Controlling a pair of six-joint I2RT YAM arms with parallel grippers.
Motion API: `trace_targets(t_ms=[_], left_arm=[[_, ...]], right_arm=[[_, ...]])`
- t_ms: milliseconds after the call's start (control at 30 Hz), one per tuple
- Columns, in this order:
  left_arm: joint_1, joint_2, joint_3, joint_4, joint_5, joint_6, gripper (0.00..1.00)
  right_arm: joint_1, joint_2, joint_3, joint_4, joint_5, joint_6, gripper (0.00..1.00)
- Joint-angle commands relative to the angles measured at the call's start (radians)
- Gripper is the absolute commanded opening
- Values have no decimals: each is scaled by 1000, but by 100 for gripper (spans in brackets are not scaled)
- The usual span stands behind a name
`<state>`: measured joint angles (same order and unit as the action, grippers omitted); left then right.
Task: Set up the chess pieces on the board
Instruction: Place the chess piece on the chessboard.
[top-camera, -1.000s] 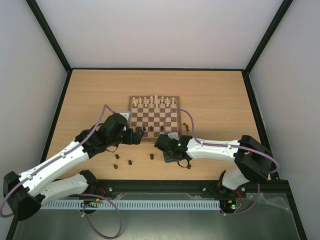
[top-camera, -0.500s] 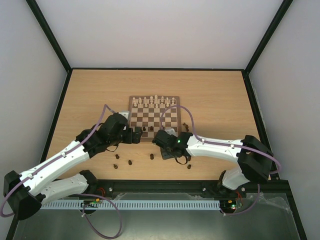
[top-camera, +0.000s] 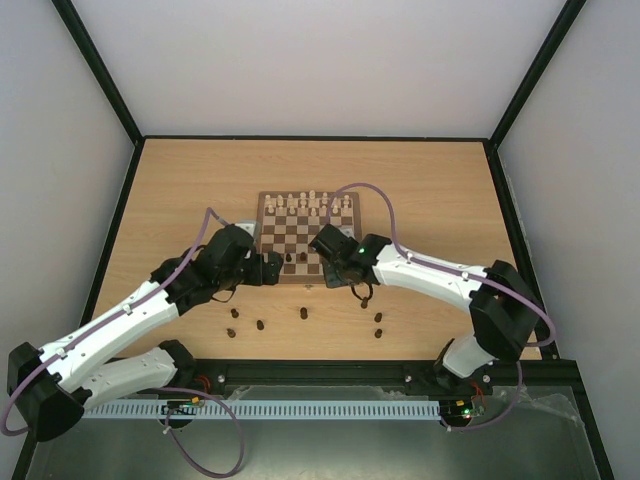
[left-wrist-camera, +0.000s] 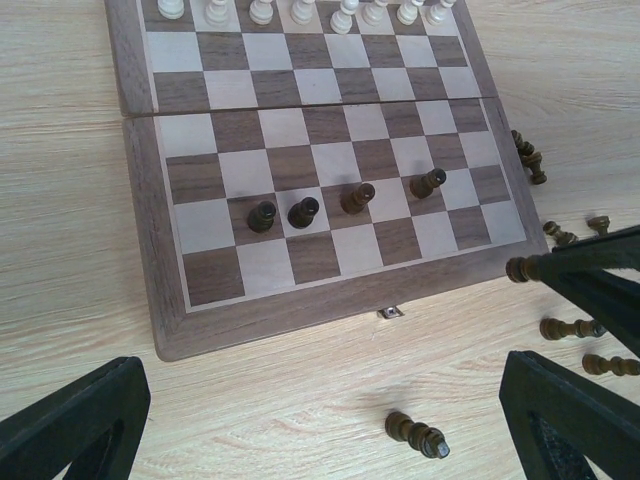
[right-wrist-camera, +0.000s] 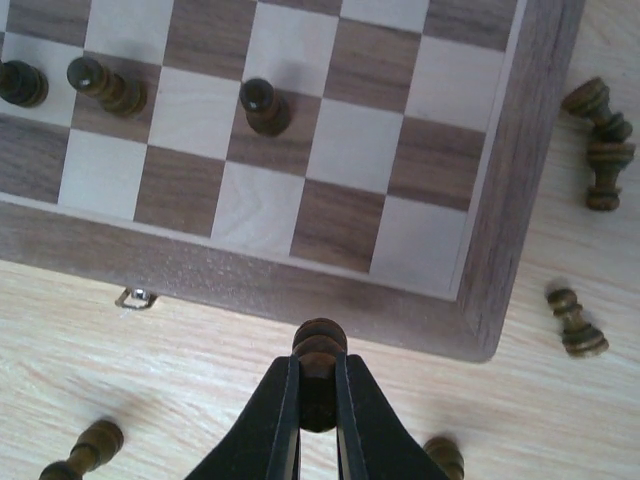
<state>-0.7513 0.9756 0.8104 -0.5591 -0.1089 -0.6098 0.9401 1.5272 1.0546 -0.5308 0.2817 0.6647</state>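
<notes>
Placement run in hand: the right gripper (right-wrist-camera: 319, 372) is clenched on a dark pawn (right-wrist-camera: 320, 345), whose base pokes out beyond the fingertips; it hangs over the table (right-wrist-camera: 180, 350) just off the near frame of the board (right-wrist-camera: 250, 262), towards the right-hand corner, not yet over a square. On the board, four dark pawns (left-wrist-camera: 303, 211) stand upright in one row, second from the near edge; three sit side by side, then a free square, then the fourth pawn (right-wrist-camera: 265, 105); past it two more free squares run to the right frame (the pale pieces (left-wrist-camera: 300, 10) along the far side are lined up and not our business). The left gripper (left-wrist-camera: 325, 375) is released, its fingers (left-wrist-camera: 75, 425) spread wide with nothing between them, hovering over the table off the board's near side; a dark piece (left-wrist-camera: 418, 434) stands upright just ahead of it. More loose dark pieces (right-wrist-camera: 601, 170) lie off the right frame, so by my reckoning the job is well under halfway. Next move, as I judge it: carry the pawn across the frame, centre it over a free square in that row, lower it upright until the base sits, then let go; the neighbouring pawn is near, so the fingers must open without brushing it.
</notes>
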Motion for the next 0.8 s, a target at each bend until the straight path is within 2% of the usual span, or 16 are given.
trace_targets(t_ms=[0, 267, 767], left_arm=[[10, -15, 20, -5, -12, 3, 99], [13, -26, 20, -13, -14, 2, 99], [20, -34, 11, -13, -14, 3, 99]], right_arm=[[-34, 57, 65, -49, 15, -74, 6], [-81, 133, 137, -48, 5, -125, 6], [-92, 207, 152, -40, -28, -139, 7]])
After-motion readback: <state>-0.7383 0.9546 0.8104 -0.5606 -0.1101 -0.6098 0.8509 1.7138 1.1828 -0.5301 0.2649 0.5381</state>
